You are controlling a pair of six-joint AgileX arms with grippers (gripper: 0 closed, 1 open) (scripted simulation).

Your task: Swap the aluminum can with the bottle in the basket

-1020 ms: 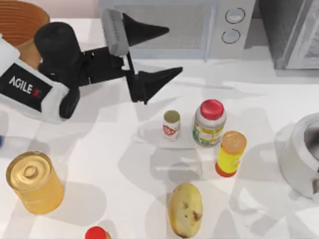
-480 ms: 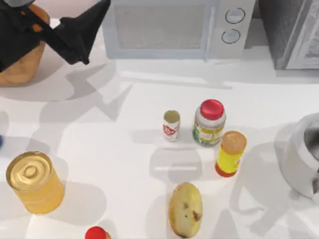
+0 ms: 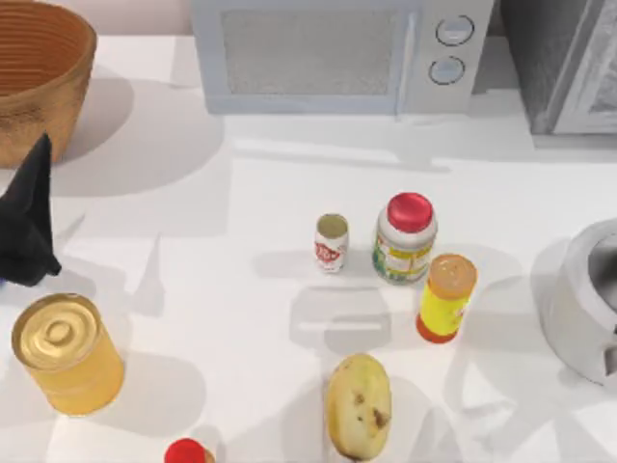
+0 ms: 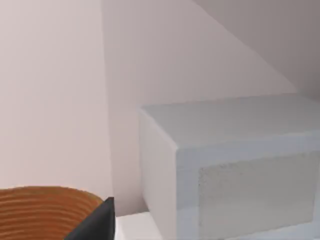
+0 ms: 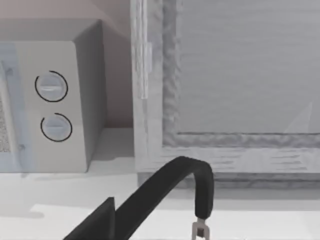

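At nine o'clock of the top view, the left end effector [image 3: 24, 227] was cut off by the picture's edge, a single dark finger showing, so its opening could not be judged. The basket [image 3: 39, 82] at ten o'clock was clipped by the edges, part of its inside out of frame. A red-capped item [image 3: 187, 451] at seven o'clock was cropped. A grey pot [image 3: 588, 304] at three o'clock ran off the edge.
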